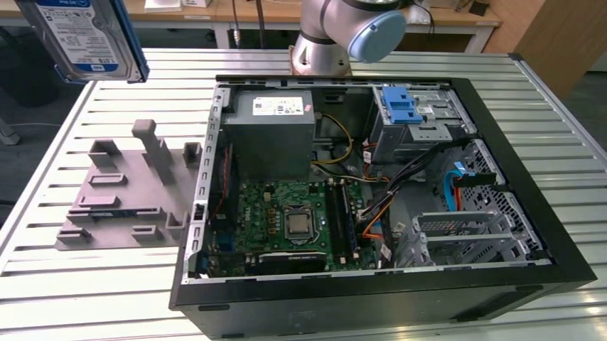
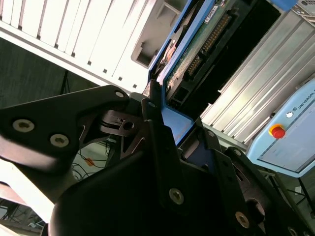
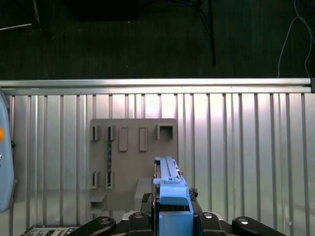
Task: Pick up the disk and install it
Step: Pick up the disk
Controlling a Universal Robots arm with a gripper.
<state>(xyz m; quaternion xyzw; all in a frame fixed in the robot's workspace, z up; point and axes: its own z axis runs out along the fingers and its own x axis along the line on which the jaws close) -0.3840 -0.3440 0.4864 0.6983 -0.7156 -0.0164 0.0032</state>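
- The disk (image 1: pixel 85 35) hung at the upper left of the exterior view, well above the slatted table (image 1: pixel 95 291), its label toward the camera; this height was judged to keep it clear of the case walls
- In the first wrist view the disk (image 3: pixel 170 184) appeared edge-on, its blue rail frame (image 3: pixel 172 196) nearest the gripper (image 3: pixel 173 219)
- The gripper was clenched on the blue rail frame: in the second wrist view its fingers (image 2: pixel 156 142) pressed the frame from both sides, a hold that probably spared the exposed circuit board (image 2: pixel 206 34)
- A grey fixture board (image 1: pixel 128 195) lay on the table at the exterior view's left of the computer case (image 1: pixel 332 312), its upright slots bare but for one pair holding a thin memory module, apparently shaped to stand parts on edge
- The case lay on its side at frame centre, opened upward for access from above; the drive bay (image 1: pixel 427 131) under a blue latch (image 1: pixel 403 106) sat at upper right, installation not yet done
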